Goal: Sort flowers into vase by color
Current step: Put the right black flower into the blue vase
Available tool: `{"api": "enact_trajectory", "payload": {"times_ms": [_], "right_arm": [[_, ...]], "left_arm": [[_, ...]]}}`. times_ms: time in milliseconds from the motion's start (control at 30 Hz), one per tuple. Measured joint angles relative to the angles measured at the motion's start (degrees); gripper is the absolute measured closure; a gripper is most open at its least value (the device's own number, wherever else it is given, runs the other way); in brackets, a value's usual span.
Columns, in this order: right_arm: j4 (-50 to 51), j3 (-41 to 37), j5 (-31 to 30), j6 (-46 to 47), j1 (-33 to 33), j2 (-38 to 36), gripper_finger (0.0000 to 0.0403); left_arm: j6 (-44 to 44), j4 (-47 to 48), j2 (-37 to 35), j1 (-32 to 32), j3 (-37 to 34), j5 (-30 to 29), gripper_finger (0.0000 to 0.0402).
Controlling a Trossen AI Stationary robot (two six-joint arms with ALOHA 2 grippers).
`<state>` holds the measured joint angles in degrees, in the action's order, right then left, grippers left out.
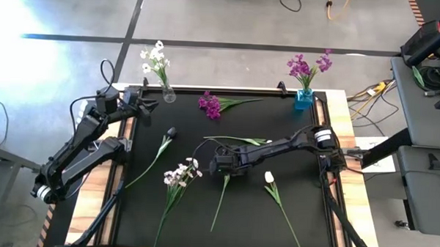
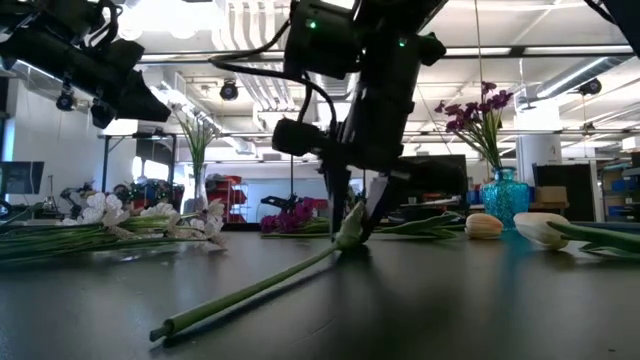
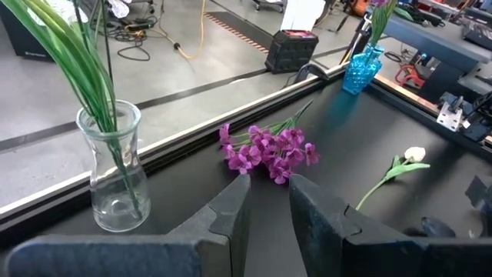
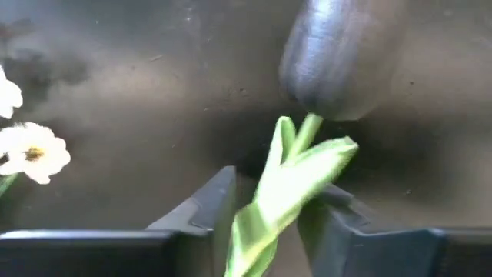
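Note:
A dark tulip lies on the black mat (image 1: pixel 275 228). Its near-black bud (image 4: pixel 338 54) shows in the right wrist view, and its green stem (image 1: pixel 219 204) runs toward the near edge. My right gripper (image 1: pixel 223 168) points down over its leaves, closing on them. My left gripper (image 3: pixel 267 201) hangs open and holds nothing at the far left, beside the clear vase (image 1: pixel 167 94) of white flowers. A blue vase (image 1: pixel 304 98) at the far right holds magenta flowers. My right gripper is about to pinch the dark tulip by its green leaves and stem (image 4: pixel 280 192), just below the bud, between the two fingers. The fingers (image 2: pixel 372 210) come from above, slanting down, and lie across the stem. The stem's long end (image 2: pixel 250 292) rests on the mat.
Loose on the mat lie a magenta spray (image 1: pixel 211 105), a white spray (image 1: pixel 181 173), another dark tulip (image 1: pixel 170 133) and a cream tulip (image 1: pixel 269 176). A green stem (image 1: pixel 241 140) lies by the right arm. The near right of the mat holds the cream tulip.

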<state>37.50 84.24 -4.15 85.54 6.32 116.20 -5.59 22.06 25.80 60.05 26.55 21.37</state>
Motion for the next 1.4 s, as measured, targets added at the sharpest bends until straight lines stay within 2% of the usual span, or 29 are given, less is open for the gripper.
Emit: {"api": "enact_trajectory", "payload": {"times_ms": [133,267,400,600,767,867,933,1100,1167,1233,1333,1400], "right_arm": [[2.62,-0.19,-3.44,-6.7,-0.61,-3.13,0.0377],[7.4,-0.17,-8.01,-13.18,-2.29,-9.45,0.0389],[11.56,-0.21,-16.53,-21.37,-4.85,-18.03,0.0392],[14.77,-0.48,-34.87,-39.06,-9.25,-34.64,0.0393],[14.52,-1.45,-58.54,-55.32,-10.5,-48.17,0.0393],[14.47,-2.79,-66.92,-60.57,-11.84,-54.74,0.0393],[14.14,-4.28,-69.71,-63.01,-12.88,-58.77,0.0393],[12.01,-9.75,-70.65,-67.24,-15.94,-66.74,0.0394],[8.97,-12.44,-67.77,-71.46,-16.82,-69.28,0.0394],[2.97,-15.34,-62.58,-78.69,-18.07,-71.44,0.0394],[-10.52,-20.01,-49.26,-91.32,-21.37,-74.83,0.0394],[-18.0,-22.56,-41.25,-96.32,-24.88,-76.72,0.0394]], "left_arm": [[-1.64,-0.04,-0.02,0.0,0.0,0.0,0.0325],[-3.08,-0.04,-0.24,0.0,0.0,0.01,0.0325],[-3.92,-0.25,-0.39,0.0,0.0,0.02,0.0325],[-4.59,-2.28,-0.44,0.0,0.0,0.16,0.0325],[-4.53,-4.24,-0.4,0.0,0.0,0.16,0.0325],[-4.5,-4.89,-0.33,0.0,0.0,0.15,0.0325],[-4.5,-5.35,-0.22,0.0,0.0,0.15,0.0325],[-4.46,-5.88,-0.17,0.0,0.0,0.15,0.0325],[-4.44,-5.86,-0.17,0.0,0.0,0.15,0.0325],[-4.32,-5.86,-0.17,0.0,0.0,0.15,0.0325],[-3.98,-5.83,-0.17,0.0,0.0,0.15,0.0325],[-3.95,-5.83,-0.17,0.0,0.0,0.15,0.0325]]}}
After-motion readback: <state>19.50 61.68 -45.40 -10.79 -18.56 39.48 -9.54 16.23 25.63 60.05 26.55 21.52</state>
